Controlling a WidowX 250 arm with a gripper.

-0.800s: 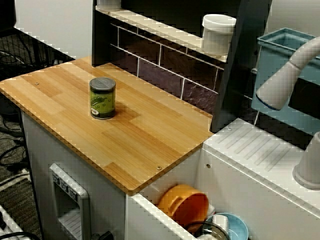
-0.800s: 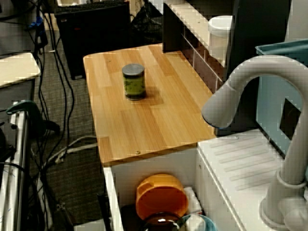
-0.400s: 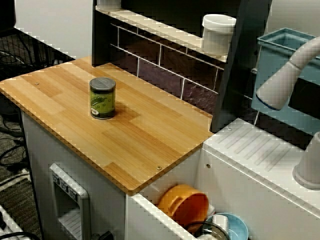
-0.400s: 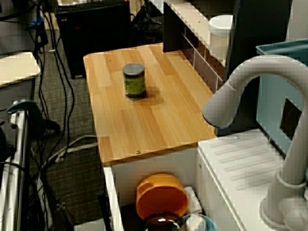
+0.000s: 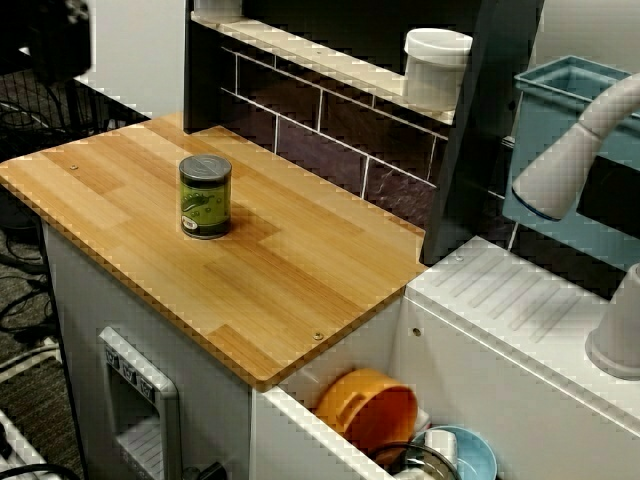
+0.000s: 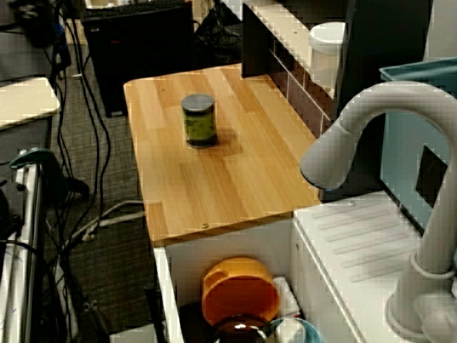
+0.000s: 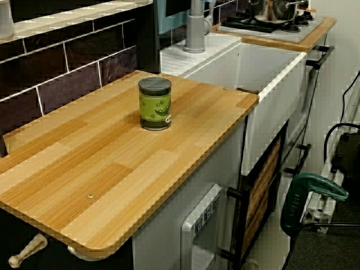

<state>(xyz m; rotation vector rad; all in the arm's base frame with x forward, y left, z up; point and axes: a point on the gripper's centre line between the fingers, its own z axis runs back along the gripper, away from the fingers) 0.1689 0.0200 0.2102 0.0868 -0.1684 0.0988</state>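
A green-labelled can (image 5: 205,197) with a grey lid stands upright and alone on the wooden counter (image 5: 300,275). The view over the faucet shows the can (image 6: 198,121) toward the counter's (image 6: 214,189) far end. The low view along the counter has the can (image 7: 154,104) near the middle of the board (image 7: 84,157). A dark blurred shape (image 5: 60,35), apparently the arm with the gripper, pokes in at the top left, well off the counter and far from the can. It shows again as the same dark shape (image 6: 32,14). Its fingers cannot be made out.
A white cup (image 5: 437,65) sits on the tiled back shelf. A grey faucet (image 6: 357,128) arches over the sink, which holds an orange bowl (image 6: 239,289) and other dishes. A blue bin (image 5: 570,100) stands behind. Cables lie on the floor and a green tool (image 7: 309,194) is fixed to a metal frame.
A dark blurred shape has come into the top left corner of both fixed views. The can and everything else have stayed put.
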